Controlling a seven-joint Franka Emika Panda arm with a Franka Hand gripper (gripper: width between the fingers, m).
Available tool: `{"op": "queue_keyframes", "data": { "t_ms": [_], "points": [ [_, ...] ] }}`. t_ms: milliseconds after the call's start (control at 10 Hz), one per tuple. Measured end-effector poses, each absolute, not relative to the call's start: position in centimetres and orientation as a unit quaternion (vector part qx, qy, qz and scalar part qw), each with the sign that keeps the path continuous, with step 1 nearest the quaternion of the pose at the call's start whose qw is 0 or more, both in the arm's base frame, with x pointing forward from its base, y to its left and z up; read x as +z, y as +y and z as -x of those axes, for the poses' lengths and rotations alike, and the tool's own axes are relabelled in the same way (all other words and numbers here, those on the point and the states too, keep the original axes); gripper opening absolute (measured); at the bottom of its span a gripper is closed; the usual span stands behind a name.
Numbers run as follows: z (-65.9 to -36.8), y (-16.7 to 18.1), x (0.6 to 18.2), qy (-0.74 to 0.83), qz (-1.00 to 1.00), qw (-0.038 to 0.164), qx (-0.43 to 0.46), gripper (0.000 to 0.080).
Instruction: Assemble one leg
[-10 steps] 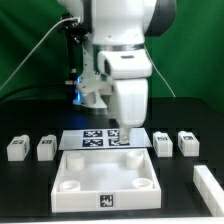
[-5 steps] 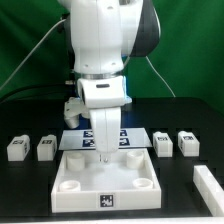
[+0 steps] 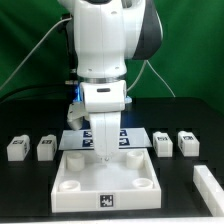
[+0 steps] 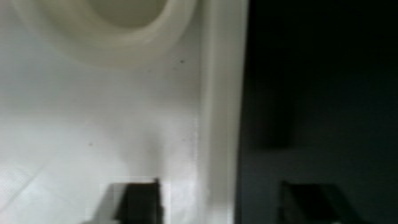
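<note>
Fingers (image 4: 135, 203) partly open, empty, tips cropped, straddling the blurred rim of the tray (image 4: 221, 110).

A robotics lab: green backdrop (image 3: 195, 50), black table (image 3: 25, 182), tagged marker board (image 3: 80, 141), white robot arm (image 3: 100, 40)

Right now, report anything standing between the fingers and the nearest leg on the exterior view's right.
The tray's back-right corner does. The open fingers straddle the back wall of the tray; from there to that leg the rest of that wall and black table show.
</note>
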State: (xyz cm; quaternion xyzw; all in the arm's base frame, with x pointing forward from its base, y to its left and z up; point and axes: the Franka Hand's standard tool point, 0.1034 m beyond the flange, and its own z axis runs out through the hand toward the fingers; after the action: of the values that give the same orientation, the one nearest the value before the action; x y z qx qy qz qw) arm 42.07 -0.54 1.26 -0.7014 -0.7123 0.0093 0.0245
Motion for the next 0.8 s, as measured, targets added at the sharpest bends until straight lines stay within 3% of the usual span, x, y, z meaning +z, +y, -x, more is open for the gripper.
{"op": "queue_keyframes", "data": {
  "t_ms": [100, 200, 800],
  "points": [
    [-42.07, -0.55, 1.26, -0.712, 0.702, 0.025, 0.009, 0.0249],
    [-42.16, -0.58, 1.30, -0.712, 0.702, 0.023, 0.008, 0.0068],
    [-42.19, -0.58, 1.32, -0.712, 0.702, 0.023, 0.007, 0.0058]
  ]
}}
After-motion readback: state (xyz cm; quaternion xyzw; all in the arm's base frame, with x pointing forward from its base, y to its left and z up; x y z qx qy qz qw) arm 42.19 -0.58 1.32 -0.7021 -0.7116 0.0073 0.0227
